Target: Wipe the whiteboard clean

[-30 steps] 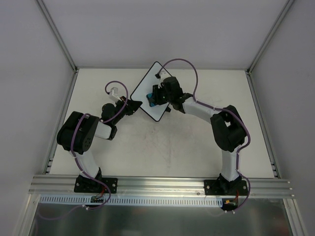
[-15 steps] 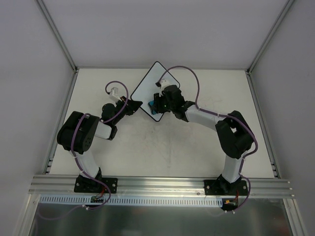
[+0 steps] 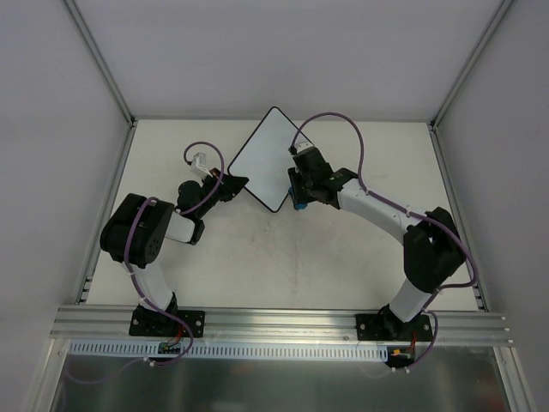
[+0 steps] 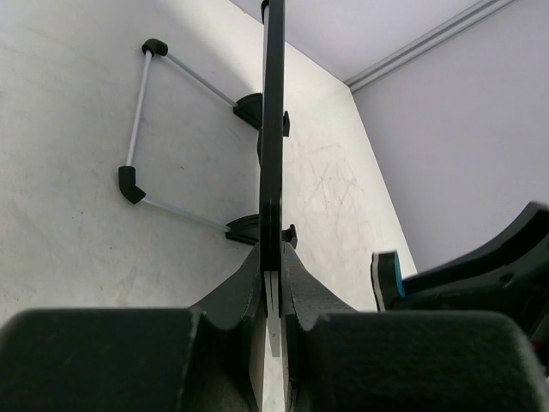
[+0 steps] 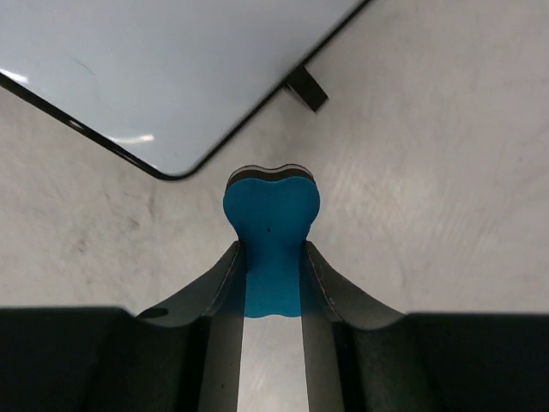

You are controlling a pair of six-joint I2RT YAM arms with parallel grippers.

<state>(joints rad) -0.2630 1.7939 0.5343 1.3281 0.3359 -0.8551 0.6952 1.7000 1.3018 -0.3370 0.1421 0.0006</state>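
Observation:
The whiteboard (image 3: 266, 159) lies as a diamond at the table's back middle, and its white face shows no marks. In the right wrist view its face (image 5: 163, 69) is plain white. My left gripper (image 3: 236, 183) is shut on the board's left corner. The left wrist view shows the jaws (image 4: 273, 257) clamped on the board's black rim (image 4: 272, 129), seen edge on. My right gripper (image 3: 298, 197) is shut on the blue eraser (image 5: 271, 223). It holds the eraser over the table just off the board's rounded near-right corner.
A black foot (image 5: 307, 87) sticks out from the board's edge by the eraser. In the left wrist view a thin white-rod frame with black corners (image 4: 137, 129) lies beside the board. Grey walls and aluminium rails (image 3: 257, 322) bound the table.
My right gripper has carried the eraser off the board's face, sliding right and toward the near side, past the board's lower right edge. The left gripper and the board have stayed put.

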